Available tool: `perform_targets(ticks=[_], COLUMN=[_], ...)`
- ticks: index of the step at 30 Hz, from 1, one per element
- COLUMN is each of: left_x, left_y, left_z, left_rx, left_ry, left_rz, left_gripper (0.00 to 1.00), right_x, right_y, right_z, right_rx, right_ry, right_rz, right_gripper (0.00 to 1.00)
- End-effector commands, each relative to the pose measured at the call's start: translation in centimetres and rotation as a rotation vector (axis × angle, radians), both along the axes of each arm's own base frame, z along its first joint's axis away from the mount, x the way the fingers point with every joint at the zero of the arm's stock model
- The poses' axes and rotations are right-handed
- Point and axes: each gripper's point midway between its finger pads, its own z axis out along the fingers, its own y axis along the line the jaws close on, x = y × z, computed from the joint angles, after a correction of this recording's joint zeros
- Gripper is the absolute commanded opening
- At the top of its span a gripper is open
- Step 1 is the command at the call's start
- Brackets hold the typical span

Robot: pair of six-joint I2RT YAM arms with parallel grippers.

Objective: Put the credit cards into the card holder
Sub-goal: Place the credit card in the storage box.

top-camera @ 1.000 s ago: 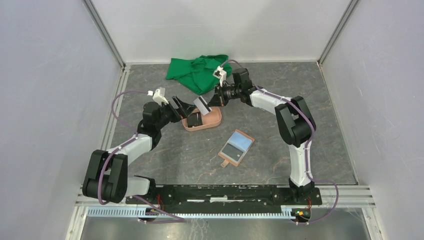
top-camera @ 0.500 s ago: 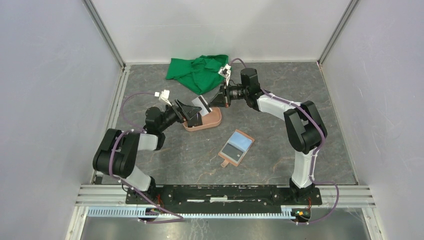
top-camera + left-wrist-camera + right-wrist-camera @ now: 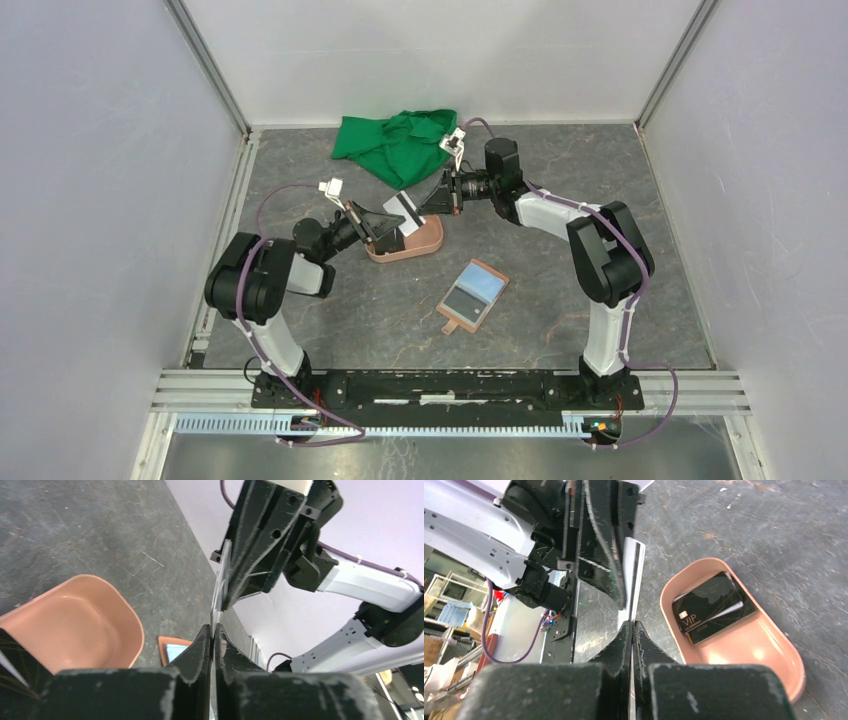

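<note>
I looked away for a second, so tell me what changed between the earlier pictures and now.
The left pincer moved in and closed on the free end of the light card over the pink tray. The right pincer kept its grip on the card's other end. The wallet, the dark cards in the tray and the green cloth stayed put.

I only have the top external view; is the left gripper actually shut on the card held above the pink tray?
Observer: Yes, the left wrist view shows the left gripper pinched on one edge of the card.
Operator: And the right gripper?
Observer: Shut on the opposite edge, per the right wrist view.
Operator: Is anything in the pink tray?
Observer: A black VIP card lies in it, on top of another card.
</note>
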Motion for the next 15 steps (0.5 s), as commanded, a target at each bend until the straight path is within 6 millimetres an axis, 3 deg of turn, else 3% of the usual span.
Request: perform_targets(ticks=[1, 5, 7, 10, 12, 15], left_x=[-0.6, -0.2, 0.2, 1.2, 1.7, 2.2], left_y=[-0.3, 0.3, 0.5, 1.1, 1.8, 2.8], left_z=[3.2, 3.0, 2.0, 0.0, -1.3, -0.7], left_rx=[-0.079, -0.067, -0.015, 0.145, 0.313, 0.501], left_ry=[-0.106, -0.088, -0.045, 0.026, 0.072, 0.067], left_rz=[-0.054, -0.015, 0.012, 0.069, 0.118, 0.193], left_gripper=[0.02, 0.02, 0.02, 0.02, 0.02, 0.05], right_x=[0.4, 1.9, 3.0, 3.8, 3.2, 2.0], right_y=[-0.1, -1.4, -2.8, -5.7, -7.7, -10.5], right_z=[1.4, 0.7, 0.7, 1.3, 1.7, 1.8], right_rx=[0.027, -0.041, -0.095, -0.155, -0.183, -0.209], right_ry=[-0.05, -0.12, -0.18, -0.257, -0.287, -0.308], right_rz=[0.006, -0.036, -0.075, -0.13, -0.148, -0.171], right_gripper=[0.04, 0.42, 0.52, 0.57, 0.58, 0.59])
